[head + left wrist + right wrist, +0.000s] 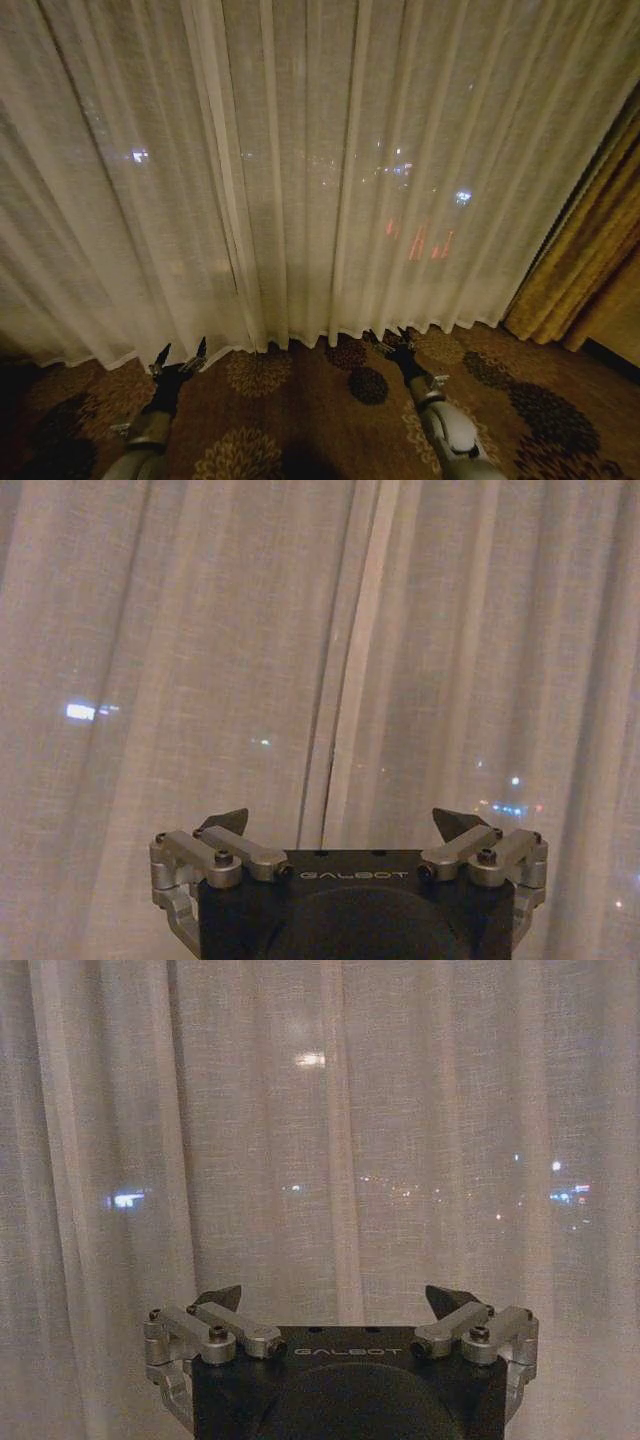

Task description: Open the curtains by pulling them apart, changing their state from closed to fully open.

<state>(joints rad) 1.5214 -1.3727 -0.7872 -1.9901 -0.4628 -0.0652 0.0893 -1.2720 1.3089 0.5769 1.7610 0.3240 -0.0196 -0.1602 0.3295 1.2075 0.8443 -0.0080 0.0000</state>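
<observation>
The sheer cream curtains (300, 170) hang shut across the window, their two panels overlapping at a seam left of centre (225, 200). City lights glow through the fabric. My left gripper (181, 355) is open and raised, pointing level at the curtain near the seam. In the left wrist view the left gripper (342, 822) faces the seam (340, 730) with nothing between its fingers. My right gripper (390, 338) is open too, facing the right panel well above the hem. From the right wrist the right gripper (340, 1298) points at plain pleated curtain (340, 1140).
A thick golden-yellow drape (590, 260) hangs at the right edge. Dark patterned carpet (300, 400) runs from the hem toward me under both arms.
</observation>
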